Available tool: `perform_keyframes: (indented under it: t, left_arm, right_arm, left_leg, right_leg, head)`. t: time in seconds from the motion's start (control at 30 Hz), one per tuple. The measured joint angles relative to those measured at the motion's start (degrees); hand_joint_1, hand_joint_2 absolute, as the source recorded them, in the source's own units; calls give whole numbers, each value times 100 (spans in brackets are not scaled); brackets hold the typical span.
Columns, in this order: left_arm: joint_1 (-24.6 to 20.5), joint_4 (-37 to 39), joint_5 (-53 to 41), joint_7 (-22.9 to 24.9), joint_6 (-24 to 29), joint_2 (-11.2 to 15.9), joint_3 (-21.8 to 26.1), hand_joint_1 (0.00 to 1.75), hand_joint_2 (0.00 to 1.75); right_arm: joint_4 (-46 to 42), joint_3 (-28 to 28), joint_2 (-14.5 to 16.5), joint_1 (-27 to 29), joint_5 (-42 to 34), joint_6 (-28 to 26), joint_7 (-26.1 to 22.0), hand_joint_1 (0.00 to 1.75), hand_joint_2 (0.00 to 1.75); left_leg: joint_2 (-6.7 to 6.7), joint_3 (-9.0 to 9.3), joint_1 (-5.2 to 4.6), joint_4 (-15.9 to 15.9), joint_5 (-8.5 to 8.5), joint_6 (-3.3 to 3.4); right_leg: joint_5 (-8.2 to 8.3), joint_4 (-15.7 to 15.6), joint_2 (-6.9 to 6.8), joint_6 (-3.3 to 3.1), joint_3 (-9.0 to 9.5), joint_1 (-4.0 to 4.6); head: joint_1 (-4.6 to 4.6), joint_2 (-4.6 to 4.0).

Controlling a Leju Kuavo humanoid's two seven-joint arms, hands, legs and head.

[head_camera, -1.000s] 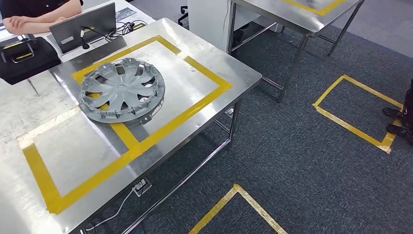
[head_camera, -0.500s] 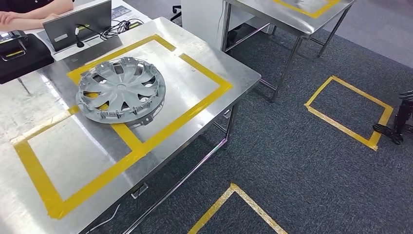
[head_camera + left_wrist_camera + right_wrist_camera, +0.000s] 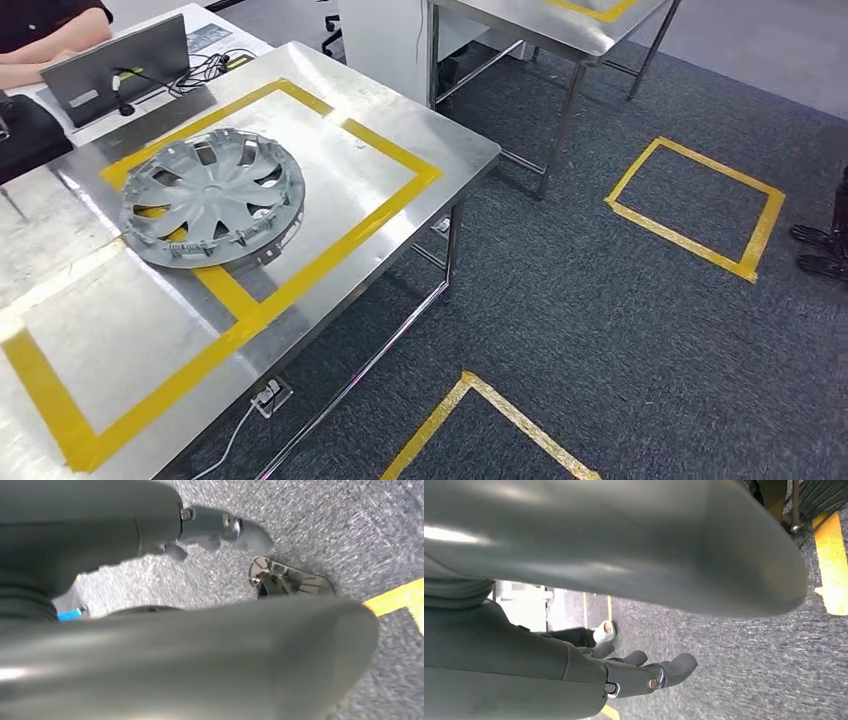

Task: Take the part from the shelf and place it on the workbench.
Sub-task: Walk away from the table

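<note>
A grey wheel cover (image 3: 212, 197) lies flat on the steel workbench (image 3: 400, 120), across the yellow tape that divides its two marked rectangles. Both arms hang at my sides over the dark carpet. In the left wrist view my left hand (image 3: 125, 525) is empty, its dark fingers (image 3: 220, 526) stretched out and apart from the thick thumb. My right hand (image 3: 549, 675) is empty as well, with its fingers (image 3: 659, 672) loosely extended away from the thumb.
A laptop (image 3: 115, 65), a black case (image 3: 25, 135) and a person's forearm (image 3: 35, 50) are at the bench's far left. A second steel table (image 3: 560, 25) stands behind. Yellow tape squares (image 3: 695, 205) mark the carpet. Another robot's dark feet (image 3: 822, 250) sit at the right edge.
The whole picture has slid left, so the camera has turned right. The wheel cover stays where it was on the bench.
</note>
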Motion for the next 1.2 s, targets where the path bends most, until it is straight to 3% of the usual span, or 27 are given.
perform_keyframes:
  t: [0.03,0.07,0.1,0.17,0.23,0.3,0.33,0.4,0.47,0.5,0.53,0.57,0.6,0.67,0.73,0.8,0.83,0.9,0.97,1.03,1.07,1.1,1.13,1.2]
  left_arm:
    - [5,1,4,3,0,1,-2,0,0]
    - [8,1,7,5,1,3,-3,0,0]
    - [10,2,10,5,2,9,-3,0,0]
    - [7,2,12,1,3,22,-3,0,0]
    - [1,2,13,-8,2,27,-3,0,0]
    - [-3,1,15,-16,1,24,-3,0,0]
    - [-4,1,18,-18,2,22,-3,0,0]
    - [-2,1,24,-22,2,22,-3,0,0]
    - [9,3,30,-24,1,27,-3,0,0]
    - [15,4,33,-21,0,27,-3,0,0]
    - [21,4,36,-19,-1,27,-3,0,0]
    - [22,4,39,-17,-1,27,-3,0,0]
    - [18,4,40,-16,-1,27,-3,0,0]
    - [5,3,43,-18,-4,26,-3,0,0]
    - [-2,2,43,-22,-8,25,-3,0,0]
    - [-8,1,41,-27,-14,21,-3,0,0]
    - [-13,-1,39,-30,-17,20,-3,0,0]
    - [-15,-3,36,-36,-24,21,-3,0,0]
    - [1,-3,34,-37,-28,25,-4,0,0]
    - [23,-2,34,-29,-30,25,-5,0,0]
    - [33,-2,34,-26,-29,26,-5,0,0]
    - [38,-1,34,-25,-28,28,-5,0,0]
    - [39,1,34,-24,-28,31,-5,0,0]
    - [32,2,34,-22,-27,34,-5,0,0]
  right_arm:
    - [7,5,9,6,-10,-9,-14,0,0]
    - [13,9,19,11,-17,-22,-25,0,0]
    - [18,14,26,13,-23,-35,-35,0,0]
    - [20,31,41,8,-28,-54,-51,0,0]
    - [20,44,49,-8,-28,-61,-63,0,0]
    - [20,48,51,-7,-28,-63,-73,0,0]
    - [20,49,53,2,-28,-63,-79,0,0]
    - [20,51,54,11,-28,-63,-87,0,0]
    - [20,53,59,3,-28,-62,-95,0,0]
    - [21,55,61,2,-28,-61,-96,0,0]
    - [21,56,62,5,-28,-61,-97,0,0]
    - [22,56,63,12,-28,-61,-97,0,0]
    - [22,57,61,19,-28,-61,-97,0,0]
    - [21,58,56,21,-28,-61,-98,0,0]
    - [20,60,54,0,-28,-57,-107,0,0]
    - [20,63,48,-11,-27,-50,-124,0,0]
    - [20,67,44,-4,-27,-47,-132,0,0]
    - [21,81,37,6,-26,-43,-144,0,0]
    - [22,96,34,-1,-26,-40,-150,0,0]
    - [22,109,34,-9,-26,-33,-153,0,0]
    - [22,117,35,-6,-26,-30,-154,0,0]
    - [22,125,35,1,-26,-26,-154,0,0]
    - [22,131,36,9,-27,-25,-154,0,0]
    - [22,136,34,16,-28,-23,-154,0,0]
  left_leg:
    - [-6,-84,8,164,1,-10]
    - [-18,-64,17,105,114,-17]
    - [-53,61,31,-172,311,-21]
    - [-284,416,73,-932,628,-23]
    - [-458,603,86,-1301,670,0]
    - [-377,641,69,-1320,652,63]
    - [-312,656,68,-1330,665,102]
    - [-173,663,75,-1352,696,173]
    - [-27,641,48,-1353,701,209]
    - [56,632,34,-1352,698,221]
    - [138,628,23,-1352,695,224]
    - [216,628,14,-1351,690,226]
    - [289,632,6,-1351,685,225]
    - [415,649,-10,-1350,670,211]
    - [530,675,-22,-1349,646,167]
    - [654,715,-16,-1370,631,104]
    - [644,717,-7,-1362,615,69]
    - [399,633,7,-1143,450,20]
    - [80,335,25,-496,106,-7]
    - [-14,15,36,143,-124,-26]
    - [-25,-48,40,233,-100,-31]
    - [-34,-12,47,114,29,-33]
    - [-67,121,61,-201,240,-34]
    - [-267,454,95,-936,547,-35]
  right_leg:
    - [-3,14,51,5,-5,-1]
    - [-10,34,112,15,-8,-5]
    - [-21,60,177,31,-9,-10]
    - [-56,136,300,86,-37,-13]
    - [-72,193,419,159,-125,-22]
    - [-55,196,539,242,-216,-51]
    - [-66,230,513,274,-244,-60]
    - [-264,552,282,327,-404,-63]
    - [-656,1261,16,364,-740,-74]
    - [-811,1610,-32,378,-902,-82]
    - [-866,1809,-51,382,-989,-86]
    - [-814,1800,-64,377,-973,-85]
    - [-666,1557,-95,357,-837,-78]
    - [-331,761,-326,275,-415,-34]
    - [-193,275,-527,191,-183,25]
    - [-176,199,-458,137,-180,58]
    - [-146,160,-387,112,-146,45]
    - [-67,64,-264,57,-54,1]
    - [-23,33,-141,18,-22,-26]
    - [-16,46,14,10,-47,-26]
    - [-18,57,98,13,-54,-27]
    - [-24,73,178,22,-57,-29]
    - [-35,98,260,40,-58,-33]
    - [-75,188,400,105,-89,-37]
  head:
    - [-16,0]
    - [-27,0]
    - [-40,0]
    - [-73,0]
    - [-82,0]
    - [-69,0]
    - [-62,0]
    - [-1,0]
    - [86,0]
    - [111,0]
    - [124,0]
    - [137,0]
    - [153,0]
    - [184,0]
    - [192,0]
    - [188,0]
    - [191,0]
    - [165,0]
    - [93,0]
    - [24,0]
    - [-4,0]
    - [-28,0]
    - [-52,0]
    - [-95,0]
